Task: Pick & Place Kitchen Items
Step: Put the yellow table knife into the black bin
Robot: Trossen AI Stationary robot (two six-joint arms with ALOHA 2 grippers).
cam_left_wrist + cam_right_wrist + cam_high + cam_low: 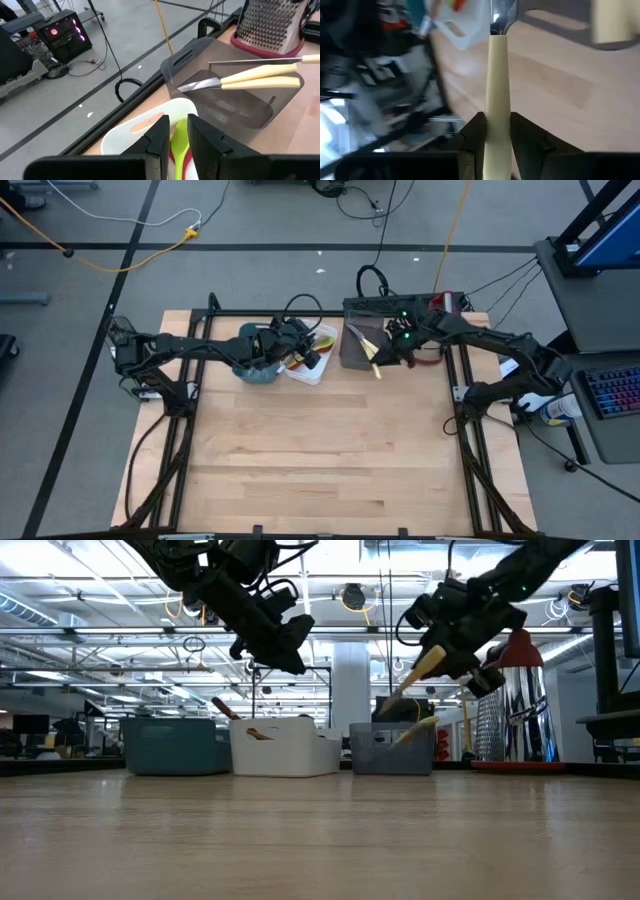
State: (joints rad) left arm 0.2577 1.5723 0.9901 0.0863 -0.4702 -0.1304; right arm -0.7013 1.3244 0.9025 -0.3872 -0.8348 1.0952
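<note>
My right gripper (498, 119) is shut on a pale-handled knife (418, 672), high above the grey tray (390, 750) at the table's far side. Two more pale-handled knives (260, 80) lie across that tray. My left gripper (178, 118) hangs above the white tray (127, 137); its fingers stand a narrow gap apart with nothing between them. Through the gap show a green utensil (180, 142) and a red one lying in the white tray. A wooden spoon (258, 733) also rests in that tray. My right gripper pinches the knife's pale handle (498, 107) between its two fingers, toward the handle's free end. The handle lies along the fingers, and the blade (502, 15) sticks out beyond them. The fingers slant downward, and the knife hangs tilted, blade lowest, clear of the grey tray.
A teal tray (175, 745) stands left of the white tray, all three in a row along the far edge. A red-and-white upright grater (515, 700) stands right of the grey tray. The wooden tabletop (320, 450) stretches toward the near edge.
</note>
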